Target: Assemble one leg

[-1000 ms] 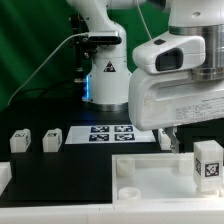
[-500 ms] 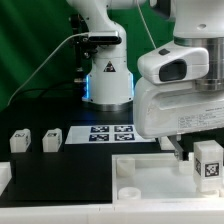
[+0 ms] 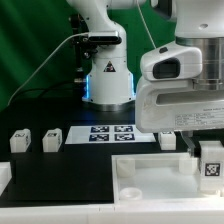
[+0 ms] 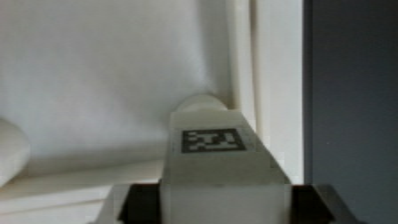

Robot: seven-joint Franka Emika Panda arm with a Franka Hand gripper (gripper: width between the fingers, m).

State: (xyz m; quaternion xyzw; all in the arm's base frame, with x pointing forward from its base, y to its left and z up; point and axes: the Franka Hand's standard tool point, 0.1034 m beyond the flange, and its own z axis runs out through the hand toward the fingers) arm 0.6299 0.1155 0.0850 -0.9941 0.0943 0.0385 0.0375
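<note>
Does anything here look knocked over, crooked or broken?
Nothing stands out. The two loose legs on the exterior view's left lie on their sides, the marker board lies flat, and the leg between the end effector's fingers looks straight, not tilted, at the tabletop's corner.

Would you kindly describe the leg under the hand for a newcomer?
Find the white tabletop. At its end on the exterior view's right, under the hand, is the leg, tag showing. The other legs sit off it, on the black table.

Four legs [image 3: 18, 141] [image 3: 51, 139] [image 3: 168, 140] [image 3: 211, 161]; one tabletop [image 3: 150, 165]; one marker board [image 3: 105, 133].
</note>
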